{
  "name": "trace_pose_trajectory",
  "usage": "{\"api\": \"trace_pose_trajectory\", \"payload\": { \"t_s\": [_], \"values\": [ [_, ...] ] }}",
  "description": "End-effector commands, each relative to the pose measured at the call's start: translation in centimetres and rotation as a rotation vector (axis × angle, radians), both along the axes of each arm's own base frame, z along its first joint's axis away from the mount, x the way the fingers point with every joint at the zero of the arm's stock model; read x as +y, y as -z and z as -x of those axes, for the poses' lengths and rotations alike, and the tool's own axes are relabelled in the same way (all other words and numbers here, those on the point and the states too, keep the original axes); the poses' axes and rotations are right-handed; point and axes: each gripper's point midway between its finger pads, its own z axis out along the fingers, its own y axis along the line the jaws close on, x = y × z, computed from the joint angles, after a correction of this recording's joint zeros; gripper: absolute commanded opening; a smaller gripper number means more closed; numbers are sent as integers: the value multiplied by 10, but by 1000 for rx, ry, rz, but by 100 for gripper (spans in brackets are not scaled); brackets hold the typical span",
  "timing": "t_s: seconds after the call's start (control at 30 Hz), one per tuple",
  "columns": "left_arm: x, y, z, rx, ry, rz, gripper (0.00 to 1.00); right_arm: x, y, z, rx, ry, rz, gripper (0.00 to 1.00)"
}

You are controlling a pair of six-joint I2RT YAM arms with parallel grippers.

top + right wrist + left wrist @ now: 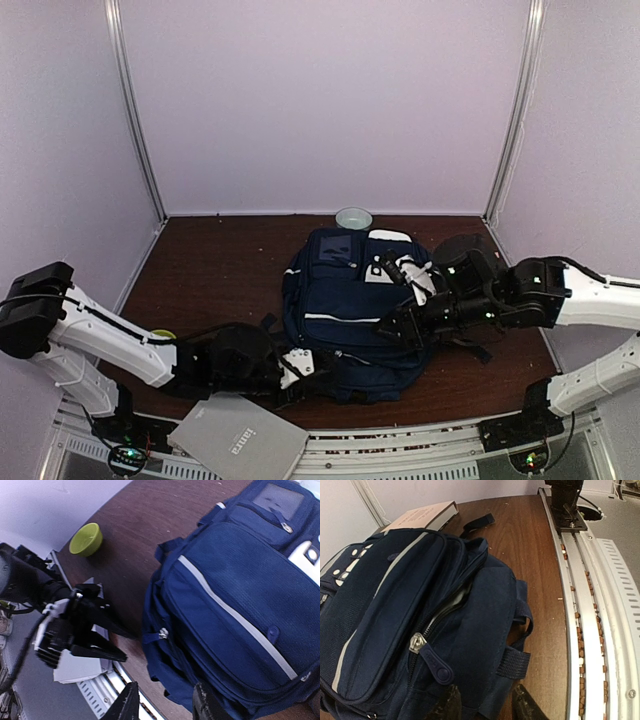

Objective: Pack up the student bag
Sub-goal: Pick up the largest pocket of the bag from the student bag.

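Note:
The student bag [345, 310], navy with thin white stripes, lies flat in the middle of the table. My left gripper [305, 365] sits low at its near-left corner, open. In the left wrist view its fingertips [451, 705] stand apart on either side of a fold at the bag's [395, 605] edge, just below a zip pull [427, 657]. My right gripper [390, 325] hovers over the bag's right side, open. In the right wrist view one finger [207, 705] is over the bag [240, 595] and the other is over the table's near edge. A small zip pull [161, 633] shows on the bag's side.
A grey book-like slab [240, 440] lies on the near rail under the left arm. A green bowl [86, 539] sits left of the bag, and a pale bowl [353, 217] stands at the back wall. Another book [422, 516] lies to the right of the bag. The metal rail [585, 620] runs along the near edge.

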Motion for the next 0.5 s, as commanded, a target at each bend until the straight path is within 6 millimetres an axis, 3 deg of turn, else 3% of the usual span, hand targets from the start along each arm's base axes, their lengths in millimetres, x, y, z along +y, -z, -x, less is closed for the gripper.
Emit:
{"api": "trace_pose_trajectory", "payload": {
  "t_s": [0.0,0.07,0.17,0.47],
  "values": [
    [-10,-9,3,82,10,-4,37,-37,59,4,-1,-99,253,37],
    [-9,-6,-6,85,-52,-39,35,-40,69,2,3,-99,302,37],
    [-6,-17,-19,58,-128,-14,36,-40,79,-1,-12,-120,332,38],
    [-11,-29,-34,120,-246,-15,39,-34,87,-20,-5,-92,242,37]
  ]
}}
